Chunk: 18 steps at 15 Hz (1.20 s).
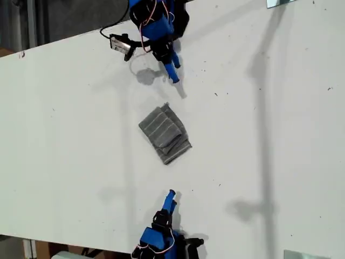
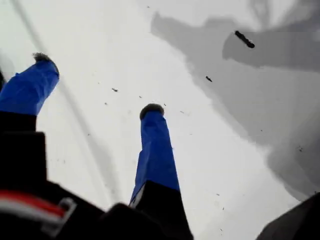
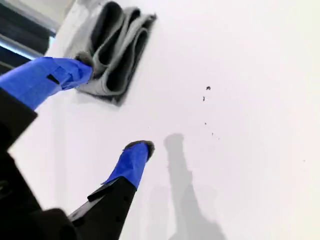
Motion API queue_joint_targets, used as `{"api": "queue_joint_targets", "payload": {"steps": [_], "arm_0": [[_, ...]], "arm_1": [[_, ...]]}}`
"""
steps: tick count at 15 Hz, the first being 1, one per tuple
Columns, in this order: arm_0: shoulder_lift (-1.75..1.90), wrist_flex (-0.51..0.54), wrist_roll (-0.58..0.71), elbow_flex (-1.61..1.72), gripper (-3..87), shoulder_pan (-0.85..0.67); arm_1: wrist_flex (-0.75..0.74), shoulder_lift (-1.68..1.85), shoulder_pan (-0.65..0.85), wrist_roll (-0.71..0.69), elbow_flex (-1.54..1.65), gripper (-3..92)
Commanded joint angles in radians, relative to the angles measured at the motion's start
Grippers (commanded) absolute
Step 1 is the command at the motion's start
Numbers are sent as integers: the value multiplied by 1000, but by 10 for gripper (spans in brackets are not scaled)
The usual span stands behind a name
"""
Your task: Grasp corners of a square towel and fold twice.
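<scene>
1. The towel (image 1: 164,134) lies folded into a small thick packet near the middle of the desk (image 1: 280,140), turned at an angle to the desk edges. It is well apart from every edge.
2. Around the towel the desk is bare, with wide free room toward the exterior view's left and right.
3. One arm (image 1: 159,27) reaches in from the far edge of the desk and another arm (image 1: 159,237) from the near edge. Both point at the towel and stop short of it. I cannot tell which of them is first or second.
4. My first gripper (image 2: 98,83) has its fingers spread wide with nothing between them, over bare desk and grey shadows.
5. My second gripper (image 3: 112,105) is also spread wide and holds nothing. The towel (image 3: 117,50) lies just beyond it, stacked folds facing the camera.
6. One fingertip (image 3: 80,67) overlaps the towel's edge in the second wrist view. It does not touch.
7. The corners are folded in and hard to make out.
8. Both arm bases are cut off by the exterior view's borders.
</scene>
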Motion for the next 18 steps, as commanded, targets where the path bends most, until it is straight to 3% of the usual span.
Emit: {"api": "queue_joint_targets", "payload": {"steps": [1, 2, 5, 7, 11, 18], "arm_0": [[5, -38, -29, 55, 284, -64], [5, -38, -35, 55, 279, -63], [5, -48, -66, 61, 276, -74], [5, -52, -11, 63, 275, -49], [5, -58, 353, 66, 261, -49], [5, -58, 347, 66, 225, -51]], "arm_1": [[52, 40, 37, 8, -43, 391], [51, 40, 44, -2, -40, 424], [54, 40, 11, 8, -44, 317], [54, 40, -28, -2, -44, 289], [54, 40, -23, -3, -44, 289], [54, 40, -23, -3, -44, 289]]}}
